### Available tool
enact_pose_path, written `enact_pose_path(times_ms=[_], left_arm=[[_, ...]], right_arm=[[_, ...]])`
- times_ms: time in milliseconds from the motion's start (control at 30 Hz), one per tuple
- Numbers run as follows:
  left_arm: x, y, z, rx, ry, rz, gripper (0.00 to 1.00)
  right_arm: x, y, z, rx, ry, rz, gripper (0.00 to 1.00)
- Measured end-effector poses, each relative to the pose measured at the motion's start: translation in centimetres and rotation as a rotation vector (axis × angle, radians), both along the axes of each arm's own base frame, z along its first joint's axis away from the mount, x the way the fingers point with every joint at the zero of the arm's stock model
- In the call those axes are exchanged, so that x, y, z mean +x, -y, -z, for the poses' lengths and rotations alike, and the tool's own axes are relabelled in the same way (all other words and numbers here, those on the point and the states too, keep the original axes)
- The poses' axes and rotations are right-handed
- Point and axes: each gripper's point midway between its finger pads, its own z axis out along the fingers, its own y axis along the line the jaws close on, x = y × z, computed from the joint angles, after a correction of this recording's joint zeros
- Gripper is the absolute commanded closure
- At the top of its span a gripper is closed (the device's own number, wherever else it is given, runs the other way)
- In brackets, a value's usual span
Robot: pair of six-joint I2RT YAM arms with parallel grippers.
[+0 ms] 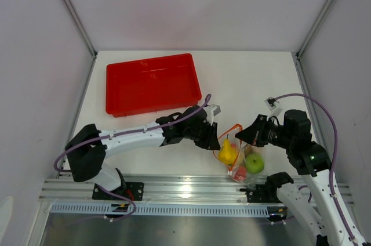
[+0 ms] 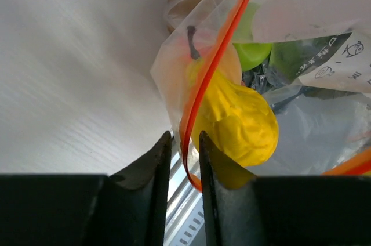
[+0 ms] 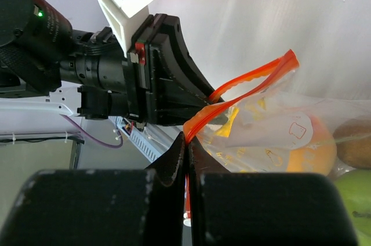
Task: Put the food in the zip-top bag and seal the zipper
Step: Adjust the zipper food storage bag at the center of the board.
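The clear zip-top bag [image 1: 242,159] lies near the table's front edge between both arms. Inside it are the food pieces: a yellow piece [image 2: 237,121], a green apple [image 1: 254,163], an orange peach [image 3: 316,147] and a brownish piece [image 3: 355,141]. The orange-red zipper [image 2: 215,63] arches up, its two strips parted in the middle [image 3: 249,80]. My right gripper [image 3: 188,141] is shut on one strip of the zipper, between its ends. My left gripper [image 2: 185,141] straddles the other strip about midway along, jaws narrowly apart, with a gap still showing on either side of the strip.
A red tray [image 1: 152,83] sits at the back left of the white table. The aluminium rail [image 1: 191,187] runs along the front edge, just below the bag. Purple cables [image 1: 307,98] loop over both arms.
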Motion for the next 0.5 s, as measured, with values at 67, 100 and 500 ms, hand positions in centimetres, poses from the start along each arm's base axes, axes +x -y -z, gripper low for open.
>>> enact_pose_path(times_ms=[67,100,500], left_arm=[[-0.2,0.2,0.2,-0.003,-0.01,0.012,0.95],[-0.3,0.3,0.2,-0.009,-0.014,0.018,0.97],[-1.3,0.7,-3.0,-0.122,0.025,0.085,0.99]], right_arm=[[0.0,0.0,0.0,0.0,0.0,-0.001,1.0],[0.0,0.0,0.0,0.001,-0.001,-0.002,1.0],[0.4,-0.9,0.3,0.011,-0.036,-0.045,1.0]])
